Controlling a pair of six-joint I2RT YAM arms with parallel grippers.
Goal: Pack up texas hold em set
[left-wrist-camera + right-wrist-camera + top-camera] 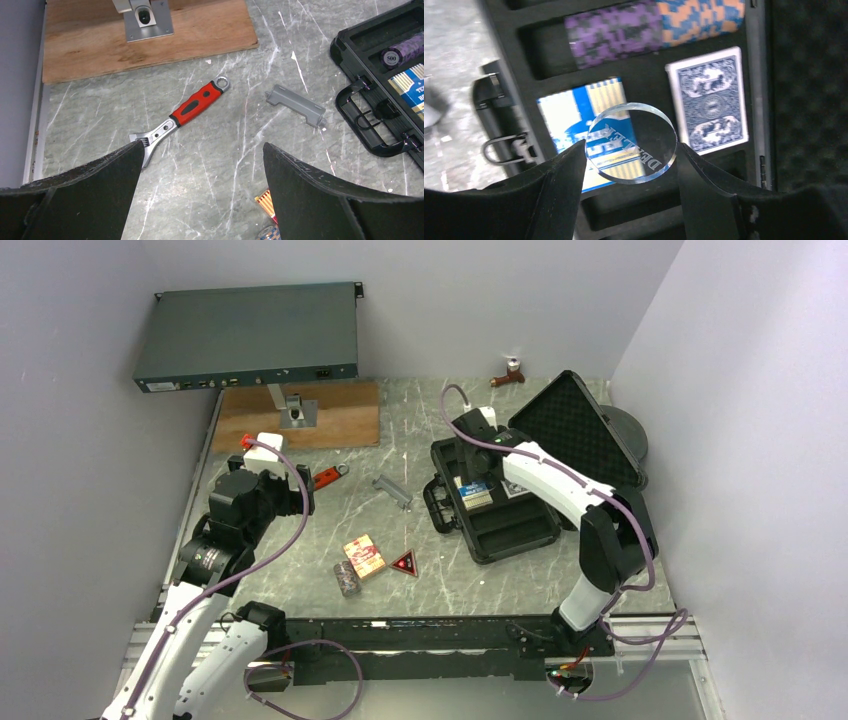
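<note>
The black case [505, 532] lies open at the right, its foam-lined lid [575, 428] raised behind it. My right gripper [630, 150] is shut on the edges of the clear dealer disc [630, 143], held just above the case's slots. Below it lie a blue-yellow card box [561, 117], a blue card deck [707, 100] and a row of purple and orange-blue chips [614, 32]. On the table sit a red-orange card box [364, 556], a red triangle [405, 564] and a grey chip stack [347, 579]. My left gripper [202, 150] hangs open over bare table at the left, holding nothing.
A red-handled wrench [192, 107] and a grey plastic bar [295, 104] lie between the left gripper and the case. A wooden board [300, 415] and a raised rack unit [250, 337] fill the back left. A dark round spool [628, 435] sits behind the lid.
</note>
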